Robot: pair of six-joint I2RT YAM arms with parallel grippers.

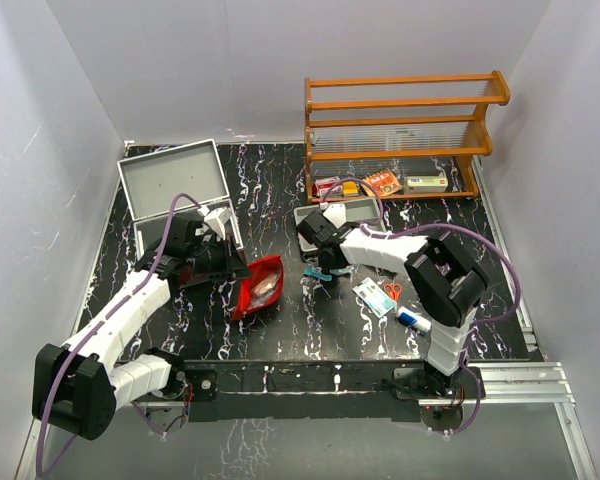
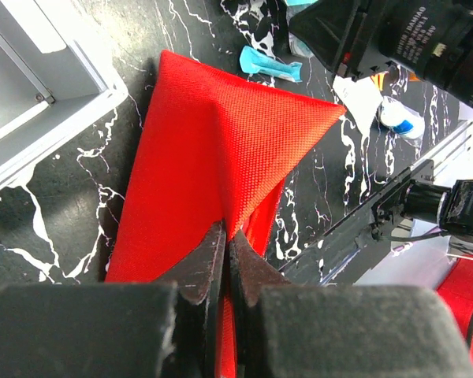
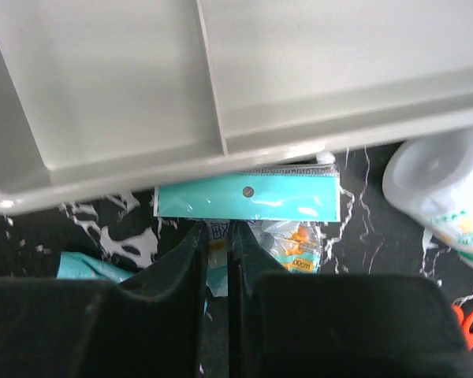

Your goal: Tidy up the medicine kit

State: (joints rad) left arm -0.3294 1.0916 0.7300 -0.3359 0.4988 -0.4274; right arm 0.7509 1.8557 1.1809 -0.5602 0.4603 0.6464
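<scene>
The large silver-grey metal medicine kit [image 1: 172,182] sits at the table's left rear. Its lid is raised at the far side, its mouth faces up and its long axis runs across the table. Just in front of it, the left gripper [image 2: 227,236] is clamped tight on a raised fold of the flat red fabric pouch [image 2: 229,134]. That lift should probably be held high and steady so the pouch gapes. Towards the centre, the right gripper [image 3: 218,236] has its fingers nearly together at a teal-headed clear packet [image 3: 248,197], beside the grey divided plastic tray [image 3: 126,87]. Whether it grips the packet I cannot tell. It should pinch the card header squarely.
</scene>
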